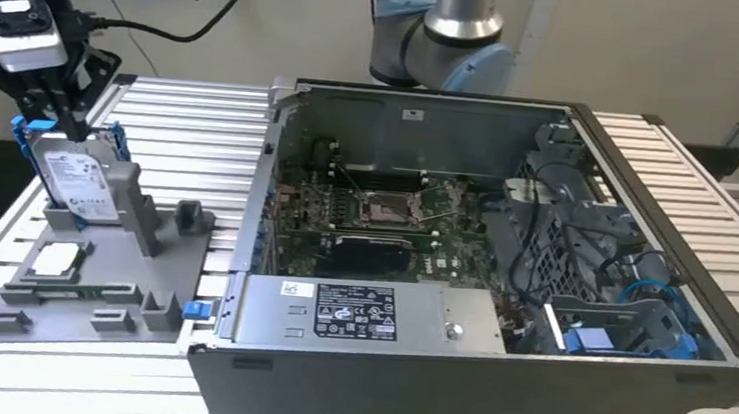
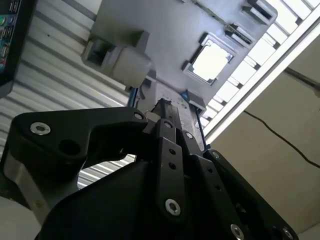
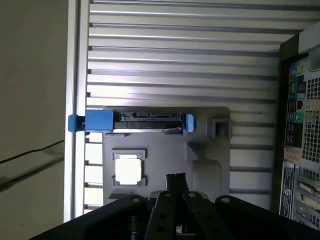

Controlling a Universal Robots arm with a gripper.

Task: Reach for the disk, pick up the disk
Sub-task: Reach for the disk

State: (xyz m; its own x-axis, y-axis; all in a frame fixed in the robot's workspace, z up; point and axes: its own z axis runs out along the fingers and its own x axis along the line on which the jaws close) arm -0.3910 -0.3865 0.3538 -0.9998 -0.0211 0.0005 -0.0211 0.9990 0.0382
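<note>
Exterior view has the pincer (image 1: pixel 67 120) narrow and empty just over the upright disk (image 1: pixel 78 180): the disk is still in the gray holder.

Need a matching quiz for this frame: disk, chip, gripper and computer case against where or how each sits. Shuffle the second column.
Column A
1. disk
2. chip
3. gripper
4. computer case

Column B
a. lying flat on the gray holder
b. side open, circuit board showing, at the exterior view's right
c. standing on edge in a slot of the gray holder
d. at the top edge of the disk

Pairs: 1-c, 2-a, 3-d, 4-b
</note>
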